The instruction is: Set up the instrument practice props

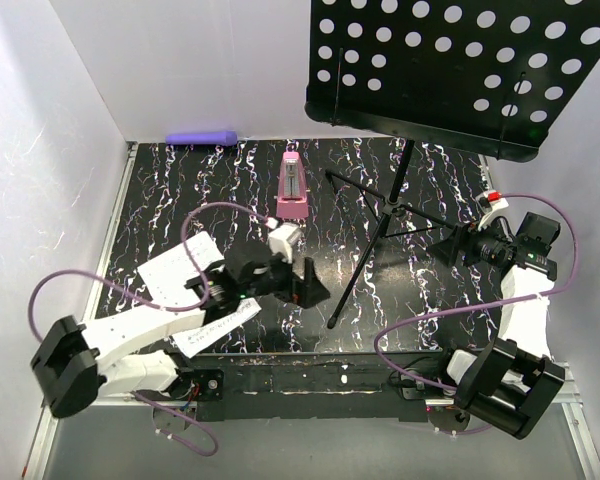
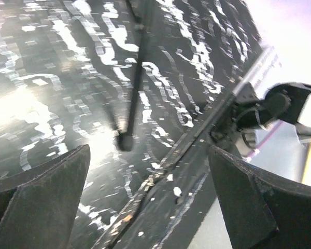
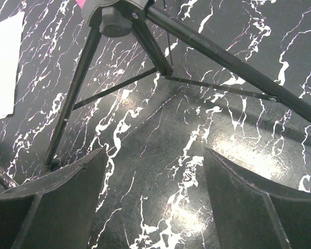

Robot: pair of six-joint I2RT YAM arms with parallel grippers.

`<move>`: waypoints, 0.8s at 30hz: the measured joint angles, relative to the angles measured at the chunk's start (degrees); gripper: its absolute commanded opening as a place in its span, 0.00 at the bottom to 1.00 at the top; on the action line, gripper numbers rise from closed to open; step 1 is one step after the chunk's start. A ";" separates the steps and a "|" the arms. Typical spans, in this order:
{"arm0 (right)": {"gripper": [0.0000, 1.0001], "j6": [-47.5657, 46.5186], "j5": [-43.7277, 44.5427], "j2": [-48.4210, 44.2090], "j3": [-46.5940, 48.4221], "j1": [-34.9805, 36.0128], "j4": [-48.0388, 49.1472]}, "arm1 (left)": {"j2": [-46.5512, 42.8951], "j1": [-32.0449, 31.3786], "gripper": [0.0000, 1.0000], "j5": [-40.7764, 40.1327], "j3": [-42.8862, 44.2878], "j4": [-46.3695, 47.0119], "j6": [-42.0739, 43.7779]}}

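The black music stand stands at the right, its perforated desk [image 1: 450, 70] high over its tripod legs [image 1: 365, 260]. The pink metronome [image 1: 292, 190] stands upright left of the stand. Two white sheet-music pages [image 1: 170, 272] [image 1: 215, 330] lie flat at the left, partly under my left arm. My left gripper [image 1: 310, 285] is open and empty beside the near leg's foot [image 2: 125, 141]. My right gripper [image 1: 448, 245] is open and empty, raised over the table, facing the tripod hub [image 3: 114, 15]. In the right wrist view, one page [image 3: 2, 67] shows beyond the legs.
A purple cylinder [image 1: 202, 137] lies at the back wall. The table's front edge [image 2: 160, 171] runs under my left gripper [image 2: 149, 155]. The thin leg braces [image 3: 217, 85] cross ahead of my right gripper [image 3: 155, 155]. White walls close three sides.
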 measured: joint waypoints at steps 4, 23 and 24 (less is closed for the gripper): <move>0.82 -0.20 -0.09 -0.85 0.00 0.00 -0.07 | -9.73 9.99 0.98 1.57 -7.58 -1.97 -0.70; 0.82 -0.76 -0.68 -1.33 0.52 0.00 -1.62 | 10.97 22.01 0.98 -18.88 5.29 -36.65 -14.51; 0.82 -0.87 -0.68 -1.33 0.59 0.00 -1.75 | 12.83 21.51 0.98 -20.02 6.93 -38.10 -14.84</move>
